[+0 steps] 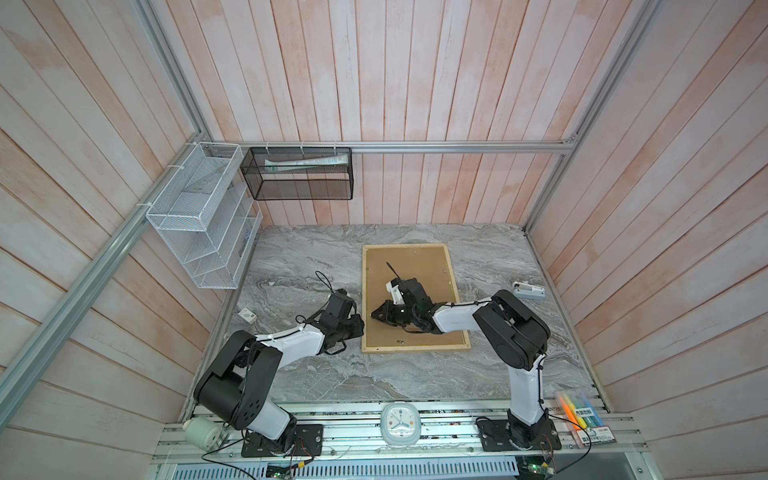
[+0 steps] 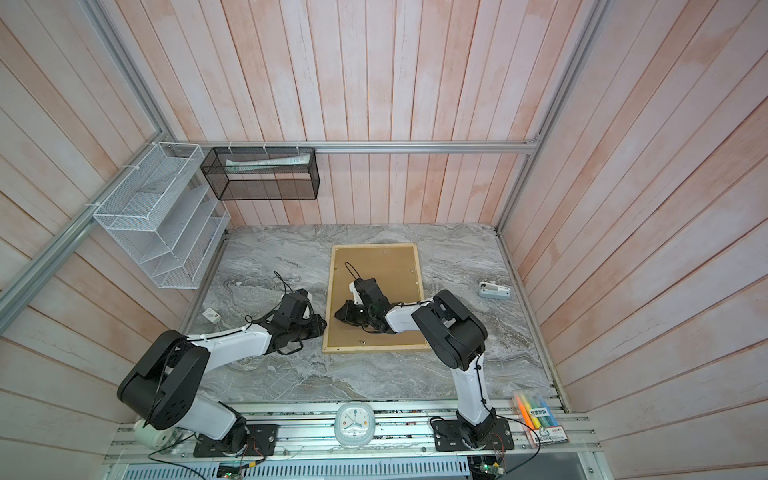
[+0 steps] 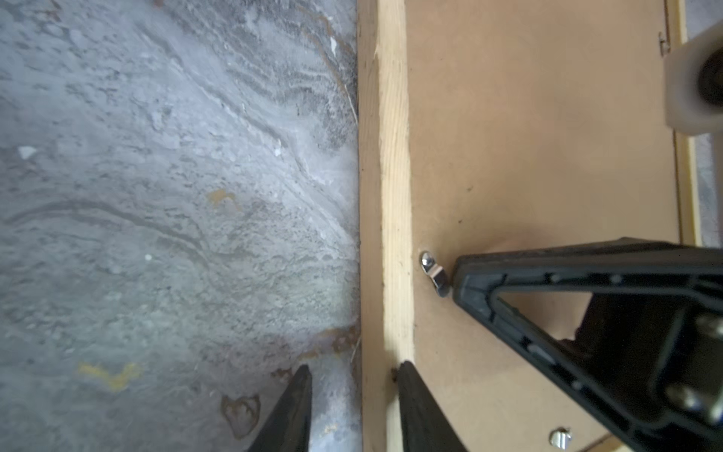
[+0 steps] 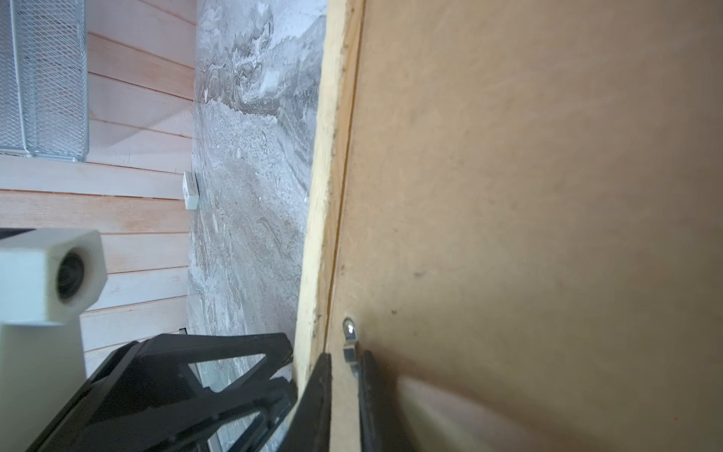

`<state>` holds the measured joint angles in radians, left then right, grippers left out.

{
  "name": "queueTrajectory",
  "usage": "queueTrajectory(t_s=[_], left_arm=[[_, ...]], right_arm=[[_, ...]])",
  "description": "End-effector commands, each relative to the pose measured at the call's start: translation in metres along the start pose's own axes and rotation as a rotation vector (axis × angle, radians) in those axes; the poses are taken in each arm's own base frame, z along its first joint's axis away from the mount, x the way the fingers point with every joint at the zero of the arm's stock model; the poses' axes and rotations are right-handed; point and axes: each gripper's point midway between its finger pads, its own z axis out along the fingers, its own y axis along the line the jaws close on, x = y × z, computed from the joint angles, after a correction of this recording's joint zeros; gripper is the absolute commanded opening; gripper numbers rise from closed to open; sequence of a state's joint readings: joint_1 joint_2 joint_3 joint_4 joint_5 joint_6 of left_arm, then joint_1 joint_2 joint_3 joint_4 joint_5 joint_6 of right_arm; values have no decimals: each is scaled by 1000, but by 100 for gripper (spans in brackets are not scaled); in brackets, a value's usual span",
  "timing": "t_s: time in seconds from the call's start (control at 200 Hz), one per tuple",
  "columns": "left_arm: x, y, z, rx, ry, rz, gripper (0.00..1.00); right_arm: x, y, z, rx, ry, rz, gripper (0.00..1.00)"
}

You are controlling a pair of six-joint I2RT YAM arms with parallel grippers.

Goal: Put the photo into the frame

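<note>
One frame (image 1: pixel 415 299), face-down on desk (image 1: pixel 299 266): light, stiff, thin-railed. Your left claw (image 3: pixel 354 375) straddles its rail, released; right claw (image 4: pixel 344 362) is slightly open at a clip (image 4: pixel 350 344).

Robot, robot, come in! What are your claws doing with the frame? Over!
Left claw open, astride the frame edge. Right claw slightly open at a metal clip on the backing board. Photo not visible. Nothing blocking.

The right gripper (image 4: pixel 344 375) has its two black fingers close on each side of a small shiny metal clip (image 4: pixel 349 344). The clip sits on the brown backing board (image 4: pixel 528 195), right by the frame (image 4: pixel 319 176) (pale wood). The gray table (image 4: pixel 246 195) lies beyond.
</note>
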<state>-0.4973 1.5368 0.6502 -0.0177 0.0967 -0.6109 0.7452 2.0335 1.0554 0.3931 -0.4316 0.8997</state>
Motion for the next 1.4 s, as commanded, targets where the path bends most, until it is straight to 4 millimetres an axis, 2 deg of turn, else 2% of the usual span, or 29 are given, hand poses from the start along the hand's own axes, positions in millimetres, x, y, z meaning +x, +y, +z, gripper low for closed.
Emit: queueTrajectory(t_s=[0.0, 0.215, 0.455, 0.66, 0.91, 1.13, 1.395], left_arm=[[17, 3, 2, -5, 50, 6, 38], [27, -2, 5, -5, 78, 37, 38], [36, -1, 12, -67, 114, 67, 20], [41, 0, 16, -103, 135, 71, 15], [43, -7, 19, -85, 151, 77, 12], [46, -9, 20, -82, 164, 83, 9], [44, -14, 17, -72, 160, 95, 5]], right_arm=[[4, -4, 9, 14, 25, 14, 16], [8, -6, 12, 25, 36, 12, 16], [19, -12, 15, 34, 56, 53, 15], [31, -23, 12, 36, 30, 173, 14], [38, -25, 17, 22, -20, 324, 11], [35, -26, 24, 57, -70, 380, 2], [21, -31, 25, 88, -150, 408, 0]])
